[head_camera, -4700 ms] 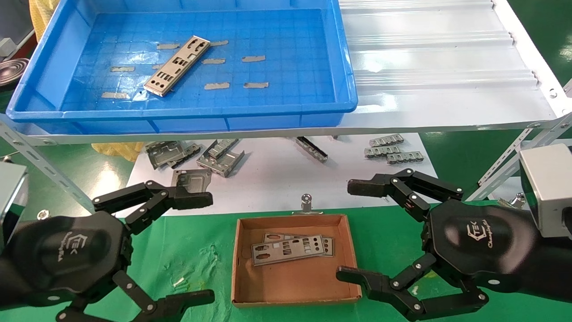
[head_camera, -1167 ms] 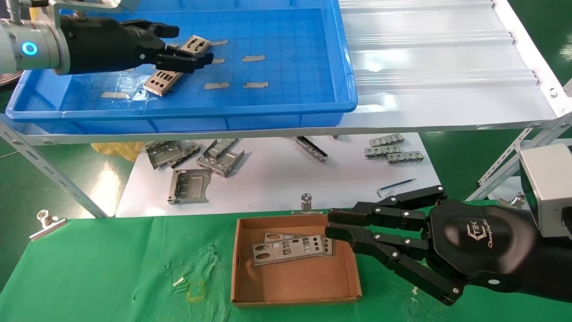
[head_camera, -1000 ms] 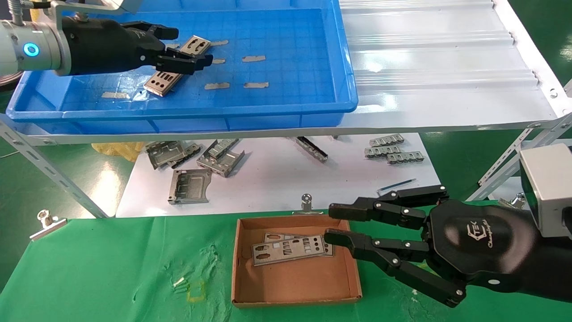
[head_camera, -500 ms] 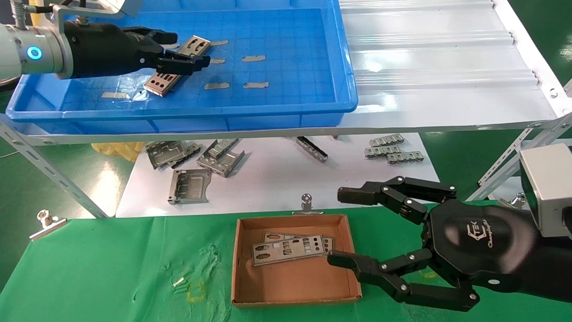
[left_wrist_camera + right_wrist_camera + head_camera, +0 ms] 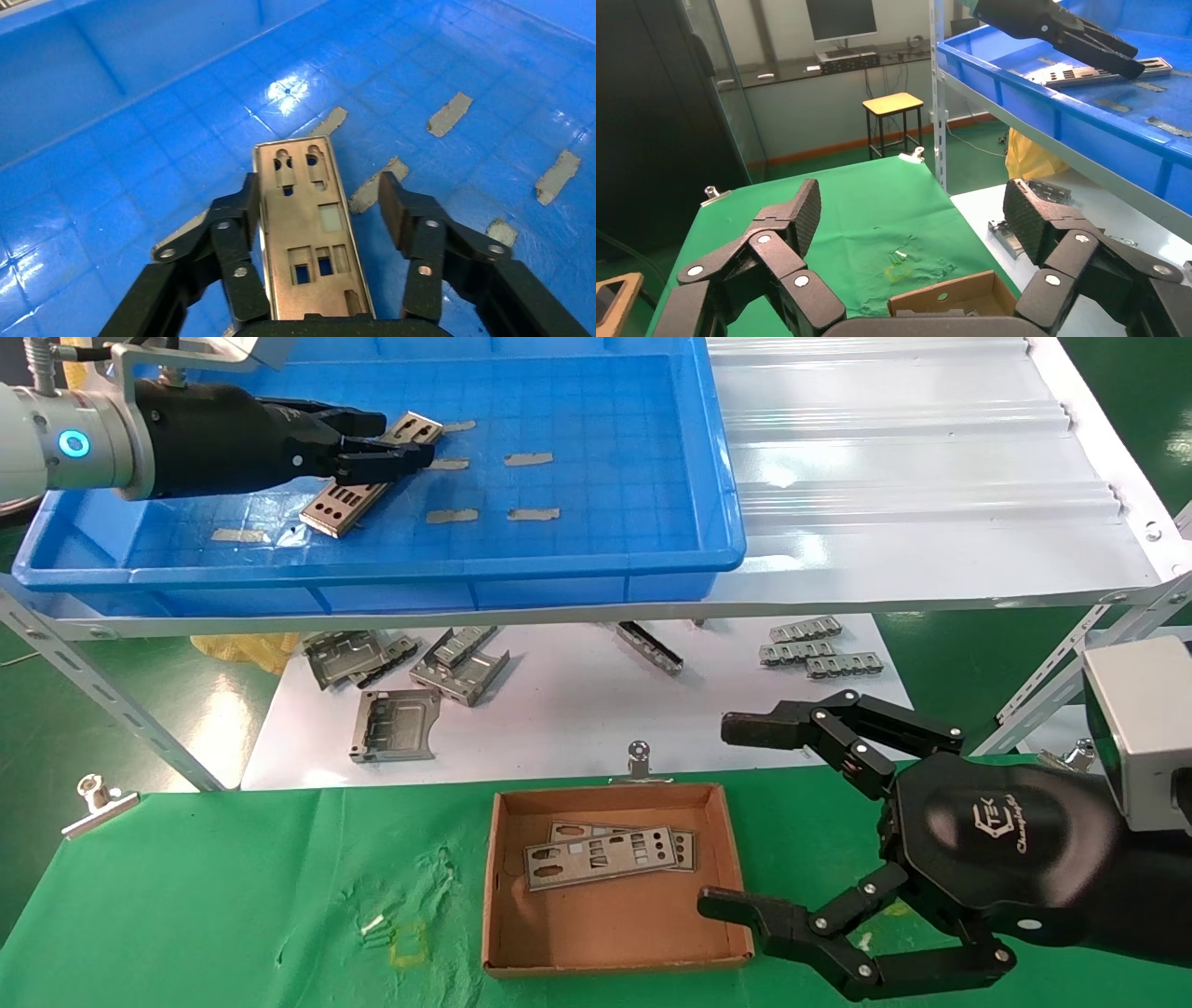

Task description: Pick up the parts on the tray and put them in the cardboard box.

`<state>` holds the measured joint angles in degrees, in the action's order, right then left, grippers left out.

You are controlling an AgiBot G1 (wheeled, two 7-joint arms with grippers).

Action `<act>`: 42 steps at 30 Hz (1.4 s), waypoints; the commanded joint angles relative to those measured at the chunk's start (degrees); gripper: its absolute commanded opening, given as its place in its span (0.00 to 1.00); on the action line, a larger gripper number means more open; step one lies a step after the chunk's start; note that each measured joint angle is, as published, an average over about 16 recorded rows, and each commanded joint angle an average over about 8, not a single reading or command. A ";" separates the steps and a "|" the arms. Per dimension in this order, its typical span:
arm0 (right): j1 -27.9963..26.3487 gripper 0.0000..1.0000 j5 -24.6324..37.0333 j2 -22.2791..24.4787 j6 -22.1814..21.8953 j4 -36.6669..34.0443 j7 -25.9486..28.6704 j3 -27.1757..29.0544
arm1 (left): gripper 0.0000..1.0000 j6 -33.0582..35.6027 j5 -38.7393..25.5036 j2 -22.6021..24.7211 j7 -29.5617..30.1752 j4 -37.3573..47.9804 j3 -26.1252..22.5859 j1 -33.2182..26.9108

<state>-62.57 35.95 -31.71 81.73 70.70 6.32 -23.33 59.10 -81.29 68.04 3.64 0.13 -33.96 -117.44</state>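
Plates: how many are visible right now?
3. One plate lies in the tray between the left gripper's fingers; two overlapping plates sit in the box. More could hide beneath.

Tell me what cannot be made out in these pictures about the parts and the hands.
- Head view: the left hand covers the middle of the plate in the blue tray.
- Left wrist view: the picture's edge cuts off the plate's near end, and one finger stands apart from it, so a grip is not confirmed.
- Head view: in the cardboard box, the top plate hides most of the plate beneath.
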 commanded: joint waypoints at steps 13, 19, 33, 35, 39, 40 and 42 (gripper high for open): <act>0.00 1.00 0.00 0.00 0.00 0.00 0.00 0.00 | 0.00 -0.81 0.34 -0.06 -0.26 -0.31 0.24 -0.14; 0.00 1.00 0.00 0.00 0.00 0.00 0.00 0.00 | 0.00 -0.84 1.71 -0.44 -0.42 -0.83 1.20 -1.00; 0.00 1.00 0.00 0.00 0.00 0.00 0.00 0.00 | 0.00 4.47 3.42 -2.17 -0.68 -1.71 2.36 -3.86; 0.00 1.00 0.00 0.00 0.00 0.00 0.00 0.00 | 0.00 6.51 3.73 -2.67 -0.79 -1.92 2.56 -4.23; 0.00 1.00 0.00 0.00 0.00 0.00 0.00 0.00 | 0.00 12.25 4.36 -3.82 -1.47 -2.56 2.92 -4.51; 0.00 1.00 0.00 0.00 0.00 0.00 0.00 0.00 | 0.00 14.21 4.55 -4.19 -1.83 -2.83 3.02 -4.46; 0.00 1.00 0.00 0.00 0.00 0.00 0.00 0.00 | 0.00 18.47 4.94 -4.90 -2.83 -3.52 3.21 -4.17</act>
<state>-62.57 35.95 -31.71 81.72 70.70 6.32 -23.33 78.00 -76.25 63.29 0.23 -3.83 -30.78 -121.00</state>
